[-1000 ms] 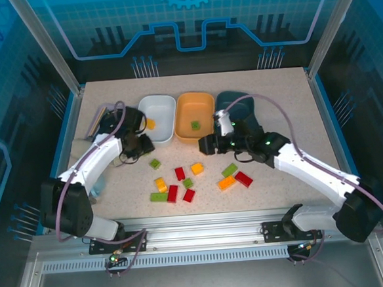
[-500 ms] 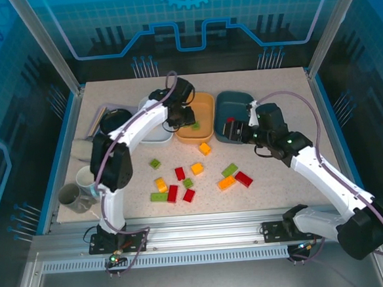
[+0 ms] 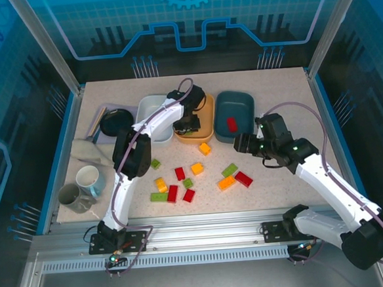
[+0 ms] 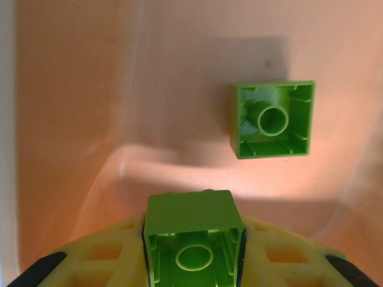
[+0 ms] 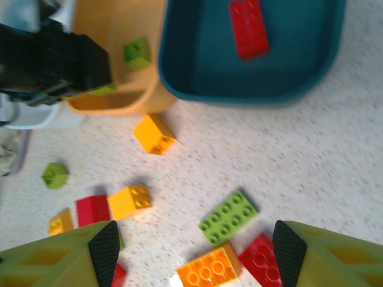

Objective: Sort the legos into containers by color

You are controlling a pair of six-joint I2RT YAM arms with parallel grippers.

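Observation:
My left gripper [image 3: 189, 125] hangs inside the orange tub [image 3: 205, 103], shut on a light green brick [image 4: 193, 236] held with its hollow side facing the camera. A second green brick [image 4: 272, 118] lies upside down on the tub floor. The dark teal tub [image 3: 236, 101] holds one red brick [image 3: 231, 123]. The white tub [image 3: 151, 109] stands left of the orange one. My right gripper [image 3: 239, 143] is open just in front of the teal tub, above a green plate [image 5: 228, 217], an orange brick [image 5: 209, 268] and a red brick [image 5: 260, 257]. Several more red, green and yellow bricks [image 3: 180, 173] lie scattered mid-table.
One yellow brick [image 3: 205, 148] lies just in front of the orange tub. At the left of the table are two mugs [image 3: 89, 180], a crumpled cloth [image 3: 90, 150] and a black disc [image 3: 116, 121]. A raised frame edges the table.
My left gripper swung from the table's left over to the orange tub. My right gripper let go of the red brick in the teal tub and drew back toward the table's right.

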